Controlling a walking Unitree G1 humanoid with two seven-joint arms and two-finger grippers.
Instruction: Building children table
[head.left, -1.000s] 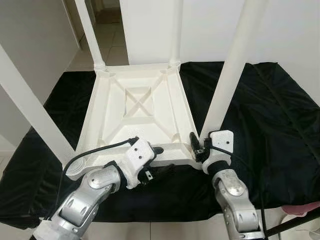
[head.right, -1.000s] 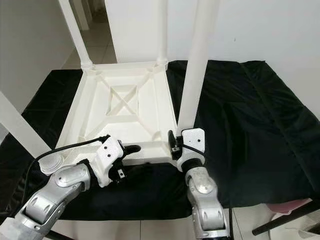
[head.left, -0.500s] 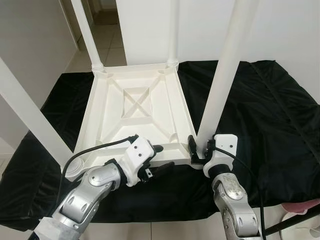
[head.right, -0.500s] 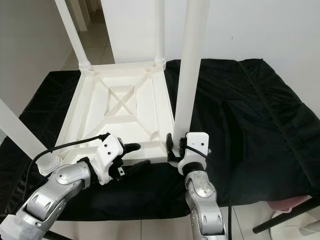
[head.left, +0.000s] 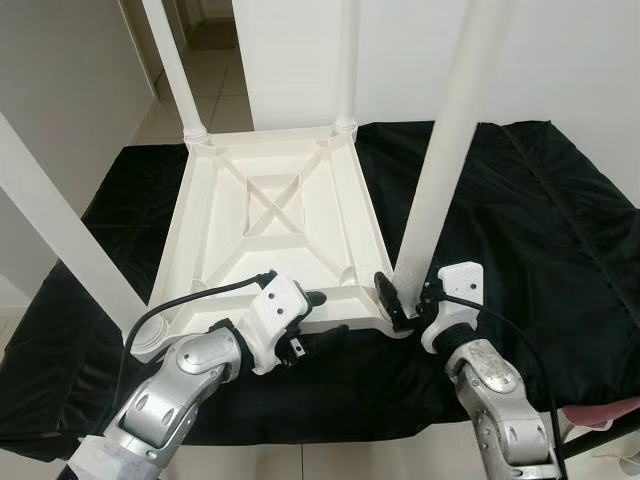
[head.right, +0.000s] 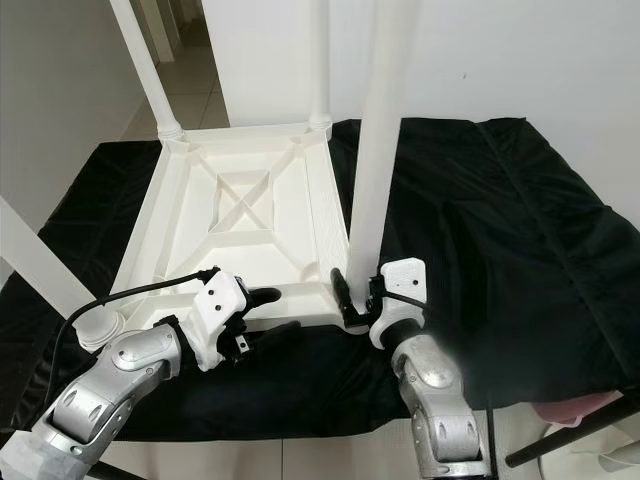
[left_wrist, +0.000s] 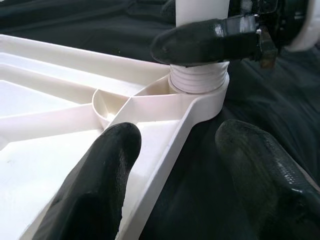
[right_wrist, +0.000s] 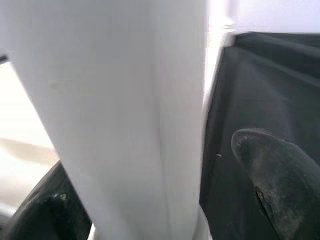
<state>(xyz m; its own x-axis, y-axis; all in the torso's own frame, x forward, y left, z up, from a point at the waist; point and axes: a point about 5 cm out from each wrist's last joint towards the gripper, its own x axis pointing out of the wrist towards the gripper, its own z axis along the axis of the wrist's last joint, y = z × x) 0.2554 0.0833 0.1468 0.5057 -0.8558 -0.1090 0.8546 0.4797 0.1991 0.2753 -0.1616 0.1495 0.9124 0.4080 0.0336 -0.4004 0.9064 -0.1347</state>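
Observation:
A white plastic children's table lies upside down on a black cloth, its four legs pointing up. My right gripper is at the foot of the near right leg, open, with a finger on either side; one fingertip stands clear of the leg. The leg's threaded collar sits in the corner socket. My left gripper is open astride the table's near rim, one finger over the ribbed underside and the other over the cloth.
The black cloth covers the whole work surface, with its front edge close to me. The near left leg and the two far legs rise tall. A white wall and a tiled doorway lie behind. Something pink sits at lower right.
My right wrist has turned a little at the leg's foot, with its fingers still around the leg. The left gripper has stayed at the rim.

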